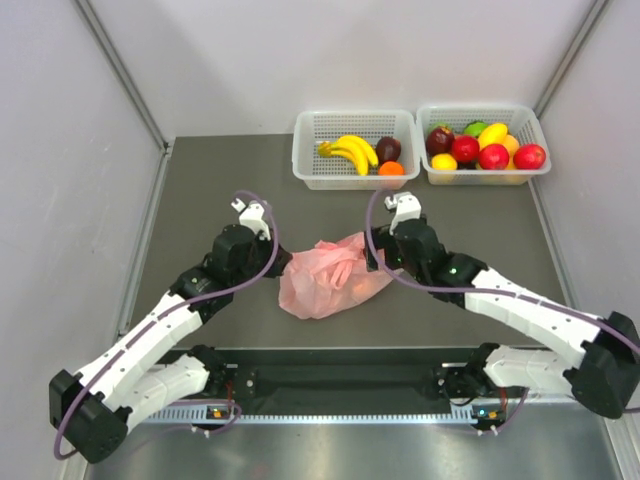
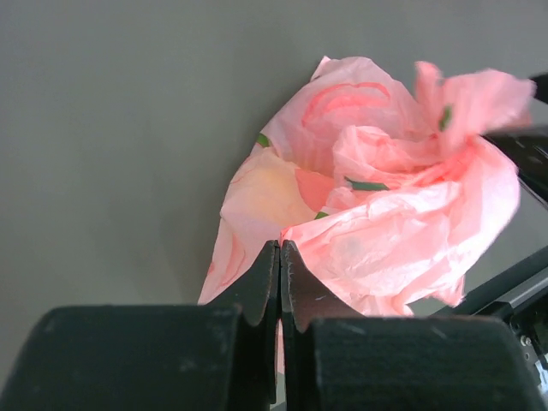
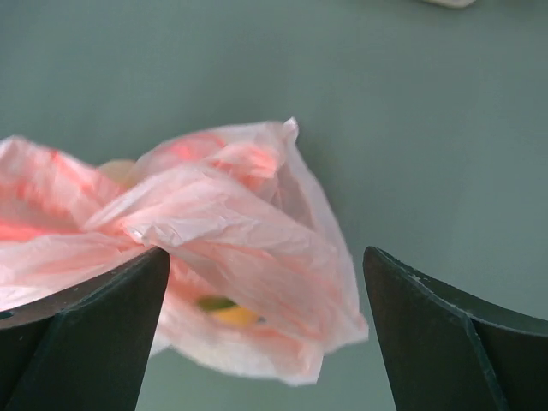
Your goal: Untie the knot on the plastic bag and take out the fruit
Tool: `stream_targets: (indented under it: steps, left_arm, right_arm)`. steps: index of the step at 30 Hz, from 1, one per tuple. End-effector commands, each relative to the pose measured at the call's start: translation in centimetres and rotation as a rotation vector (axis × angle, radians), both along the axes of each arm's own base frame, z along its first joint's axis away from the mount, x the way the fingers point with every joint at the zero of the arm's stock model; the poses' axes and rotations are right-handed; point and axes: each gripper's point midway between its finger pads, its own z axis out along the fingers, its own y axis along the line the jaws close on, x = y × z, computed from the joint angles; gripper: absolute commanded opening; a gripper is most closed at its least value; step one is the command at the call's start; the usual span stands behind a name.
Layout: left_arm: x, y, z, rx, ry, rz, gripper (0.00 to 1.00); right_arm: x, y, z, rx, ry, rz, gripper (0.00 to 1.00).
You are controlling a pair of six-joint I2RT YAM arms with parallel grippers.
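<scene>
Worktop: grey, walled on three sides. Your left arm and right arm both reach inward to the middle. At the far edge you have two white baskets side by side: the left basket holds bananas and two small round fruits, the right basket a heap of mixed red, yellow and green pieces. The bag lies crumpled on the worktop between the two arms, well short of the baskets. Left gripper: fingers pressed together at the bag's left edge, a sliver of pink plastic showing in the seam, so clamped on the bag. Right gripper: fingers wide apart, bag film lying against the left-hand one in the wrist view. Fruit: inside the bag, showing through the film as yellow and orange patches. Knot: you cannot pick it out from the crumpled folds.
</scene>
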Motion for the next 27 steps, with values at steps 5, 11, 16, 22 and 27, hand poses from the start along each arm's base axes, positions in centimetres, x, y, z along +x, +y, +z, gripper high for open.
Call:
stream_targets:
  steps: [5, 11, 16, 22, 27]
  left_arm:
    - [0.2, -1.5, 2.3, -0.063, -0.054, -0.068, 0.00]
    - [0.2, 0.1, 2.2, -0.018, -0.066, -0.010, 0.00]
    - [0.6, 1.1, 2.2, 0.014, -0.074, 0.038, 0.00]
    - [0.9, 1.8, 2.0, 0.032, -0.067, 0.088, 0.00]
    - [1.2, 1.9, 2.9, 0.031, -0.090, 0.092, 0.00]
  right_arm:
    - [5.6, -2.1, 0.6, -0.123, -0.070, -0.326, 0.98]
    - [5.7, -8.0, 1.2, 0.024, -0.098, -0.640, 1.00]
    - [5.1, -11.3, 0.6, 0.127, -0.070, -0.699, 0.99]
    - [3.3, -14.6, -0.3, 0.159, -0.024, -0.782, 1.00]
    - [1.2, -16.2, 1.0, 0.254, -0.055, -0.802, 0.99]
